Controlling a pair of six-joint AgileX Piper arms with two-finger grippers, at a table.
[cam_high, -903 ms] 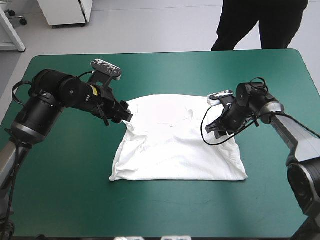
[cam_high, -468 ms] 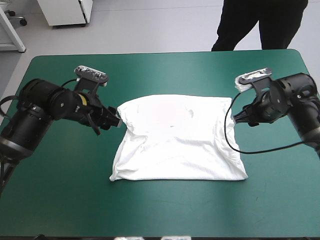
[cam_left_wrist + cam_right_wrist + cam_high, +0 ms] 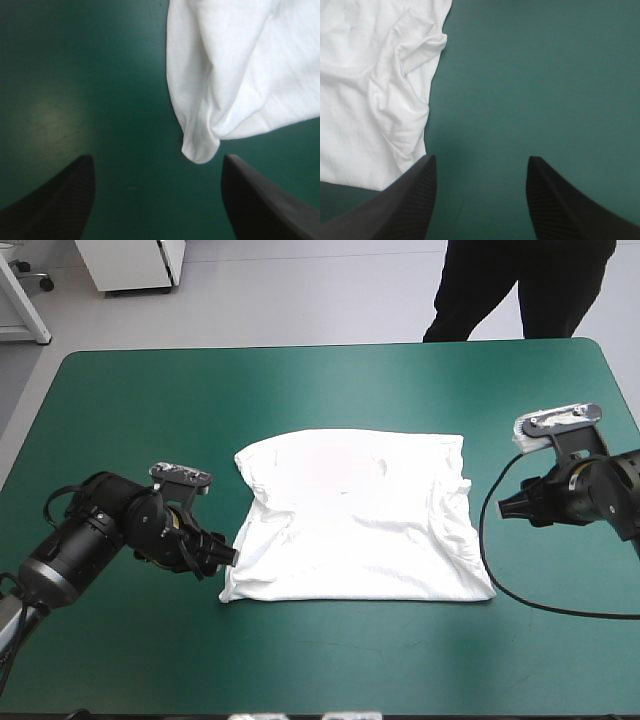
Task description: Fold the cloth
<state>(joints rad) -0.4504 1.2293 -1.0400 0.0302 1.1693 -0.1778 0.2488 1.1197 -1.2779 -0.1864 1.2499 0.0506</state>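
Note:
The white T-shirt point(image 3: 350, 520) lies folded into a rough rectangle in the middle of the teal-green table, with wrinkles along its right edge. My left gripper point(image 3: 228, 558) is low beside its near left corner, open. In the left wrist view the left gripper point(image 3: 157, 158) holds nothing, and that rounded corner of the T-shirt point(image 3: 200, 145) lies just ahead of it. My right gripper point(image 3: 505, 507) is open, a short way off the shirt's right edge. In the right wrist view the right gripper point(image 3: 481, 158) has bare cover between its fingers and the T-shirt point(image 3: 370, 100) off to one side.
Bare teal-green cover point(image 3: 330, 660) surrounds the shirt on all sides, with wide room toward the table's near edge and far edge point(image 3: 300, 348).
Both grippers have left the shirt's far corners. The left one moved down along the left edge to the near left corner. The right one drew back to the right.

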